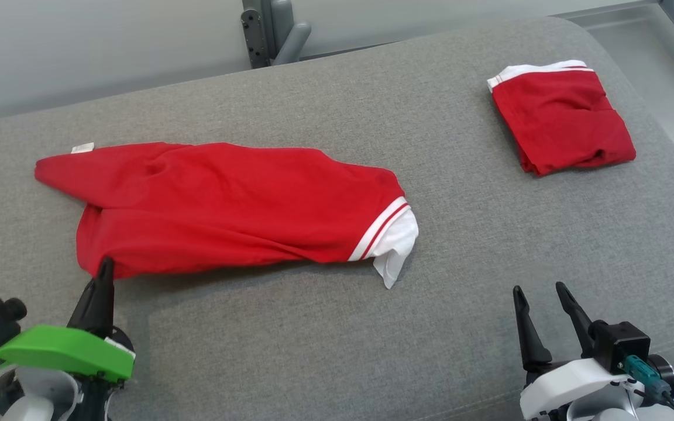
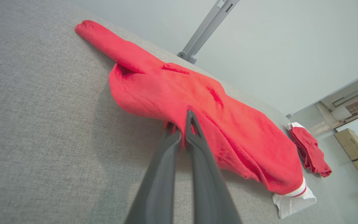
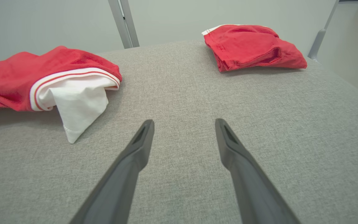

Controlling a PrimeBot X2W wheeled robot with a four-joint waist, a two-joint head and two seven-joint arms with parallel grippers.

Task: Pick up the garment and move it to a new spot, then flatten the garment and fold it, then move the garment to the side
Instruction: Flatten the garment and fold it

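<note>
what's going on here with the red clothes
The robot's left hand is shut on the near edge of the rumpled red garment, which lies on the grey surface, not yet flattened or folded. Its right hand hangs open above the surface, holding nothing. A folded red garment sits apart at the far right.

- The left end effector (image 2: 180,122) has its fingers pressed together on the near edge of the garment (image 2: 197,118), and the pinched fold hides part of one fingertip.
- In the head view its body is cut off by the bottom edge, as is the right end effector (image 1: 539,288).
- The white label (image 1: 82,148) on the garment, toward the left edge of the tabletop (image 1: 313,327), is too small to read.
- The cardboard boxes (image 2: 351,143) beyond the tabletop are cut by the picture's right edge, and their print is unreadable.
- The right wrist view cuts the garment off at its left edge.
</note>
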